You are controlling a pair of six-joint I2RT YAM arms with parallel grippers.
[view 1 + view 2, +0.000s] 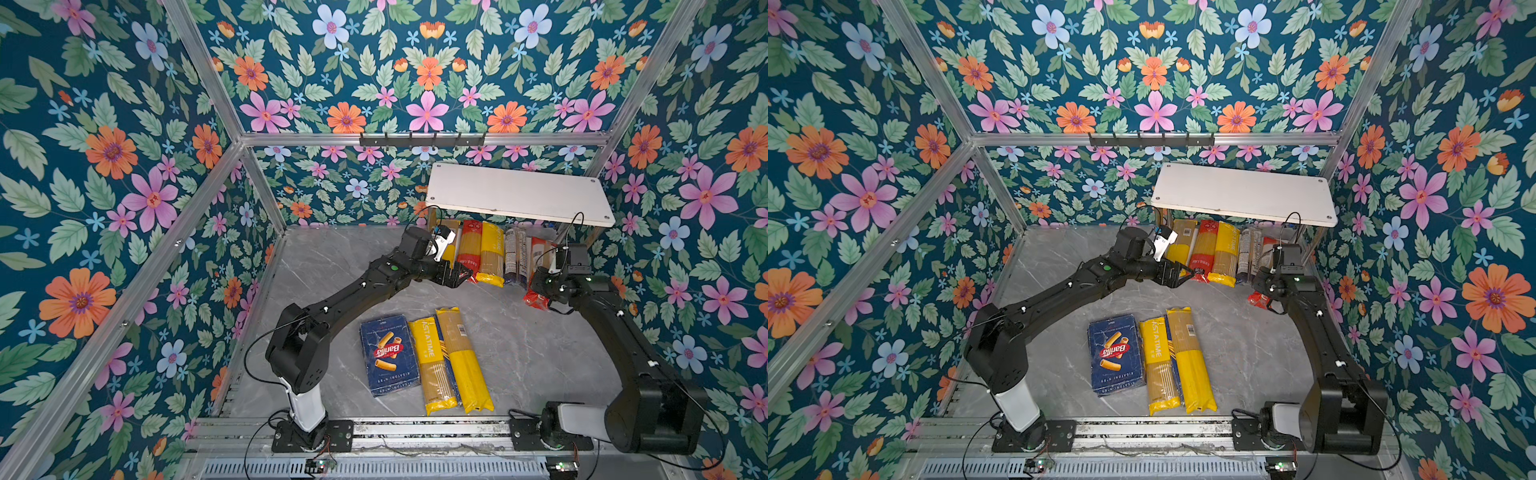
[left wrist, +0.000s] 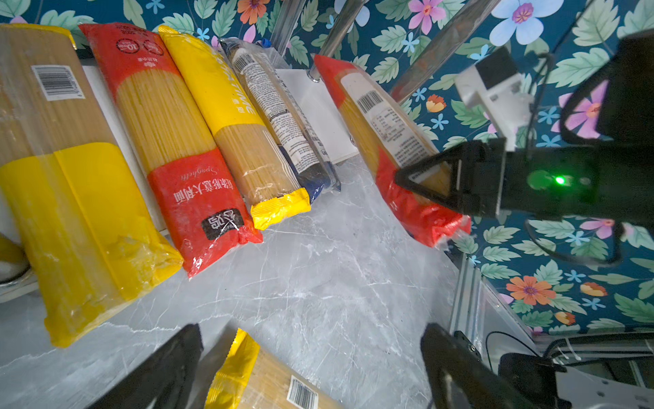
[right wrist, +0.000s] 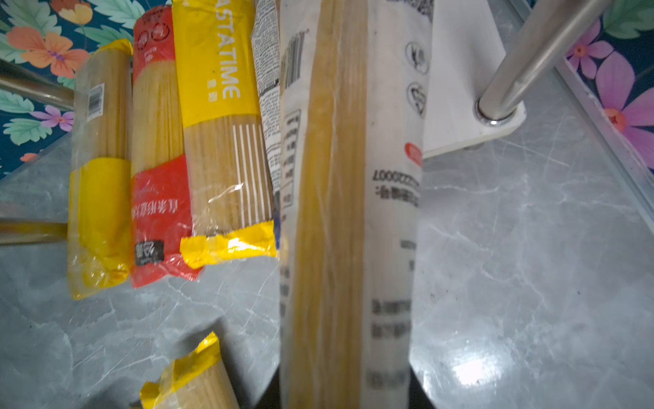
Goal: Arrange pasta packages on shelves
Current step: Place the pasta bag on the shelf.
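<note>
Gripping one red bag (image 2: 375,117), right hand (image 2: 414,179), four bags (image 2: 159,106) on shelves (image 1: 519,193)

"Barilla" and "RIGATONI N.89" stand upside down on the blue pack (image 1: 388,355). "ASTATIME" runs along the yellow bag (image 1: 430,365) beside it and along a yellow shelf bag (image 3: 219,88). The red bag (image 2: 170,124) reads "Spaghetti" above Chinese characters.

Floral wallpaper (image 1: 108,174) covered the three walls in orange, pink and pale-blue blooms on dark teal, set behind an aluminium frame (image 1: 299,139). A black hook rail (image 1: 422,140) sat on the back crossbar, above the grey marble-patterned tabletop (image 1: 532,357).
</note>
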